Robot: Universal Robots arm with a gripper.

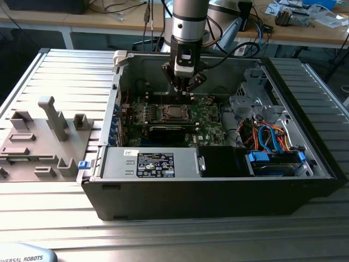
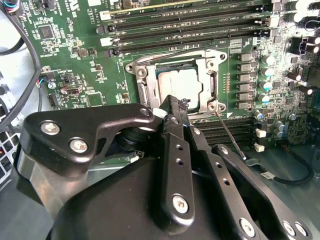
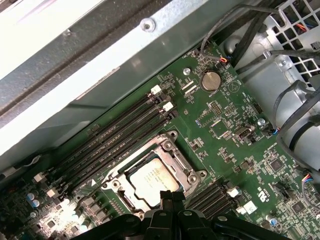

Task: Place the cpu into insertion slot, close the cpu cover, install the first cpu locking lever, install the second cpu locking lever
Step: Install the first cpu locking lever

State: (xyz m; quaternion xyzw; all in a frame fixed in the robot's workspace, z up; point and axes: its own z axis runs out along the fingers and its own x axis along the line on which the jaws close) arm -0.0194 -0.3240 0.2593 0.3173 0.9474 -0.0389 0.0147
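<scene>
The cpu (image 2: 181, 84), a flat square chip with a silver-grey top, sits level inside the slot (image 2: 176, 86) at the upper middle of the second wrist view and at the lower middle of the first wrist view (image 3: 152, 177). The slot is a square socket with a silver rim on the green board. The cover (image 2: 207, 80), a thin silver frame with a square window, lies flat over the cpu, whose top shows through the window
</scene>
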